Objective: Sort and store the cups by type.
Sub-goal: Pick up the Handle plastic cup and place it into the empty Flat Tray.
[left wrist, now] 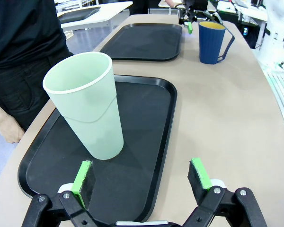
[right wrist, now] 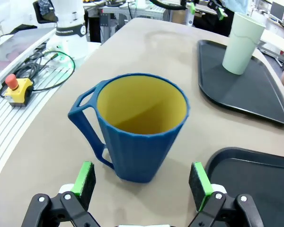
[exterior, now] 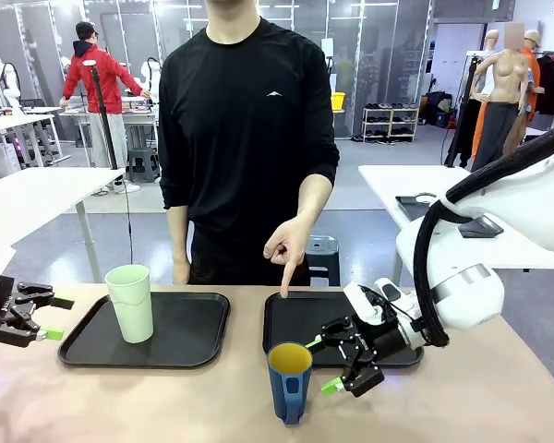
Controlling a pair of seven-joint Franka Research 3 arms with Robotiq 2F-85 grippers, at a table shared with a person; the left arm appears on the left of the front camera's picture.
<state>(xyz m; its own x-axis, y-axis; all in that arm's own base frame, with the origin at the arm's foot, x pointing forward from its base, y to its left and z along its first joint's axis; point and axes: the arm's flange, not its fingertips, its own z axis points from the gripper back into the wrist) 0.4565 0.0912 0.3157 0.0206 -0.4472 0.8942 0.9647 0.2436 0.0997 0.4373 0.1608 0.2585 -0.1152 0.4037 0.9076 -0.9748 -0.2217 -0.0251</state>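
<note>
Nearest edge: dark blue mug (exterior: pixel 289 383), yellow inside, upright on bare table (exterior: pixel 166 397), just in front of the right tray (exterior: pixel 295 323) and not on it. In the right wrist view its handle points to picture left.

Right gripper (exterior: pixel 320 365) just beside the mug on its right, aimed at it. Fingers spread wide, nothing held; green pads stand clear of the mug wall.

Left gripper (exterior: pixel 55 317) at the table's left end, near the left tray (exterior: pixel 203 332). Fingers wide apart, empty, facing the tumbler across the tray's end.

Pale mint-green tumbler (exterior: pixel 131 303) upright on the left tray, towards its left half, well apart from the mug.

Both trays black, side by side, the right one bare.

Far side: person standing, one hand (exterior: pixel 286 249) pointing its index finger down at the right tray's far left corner; contact cannot be told
</note>
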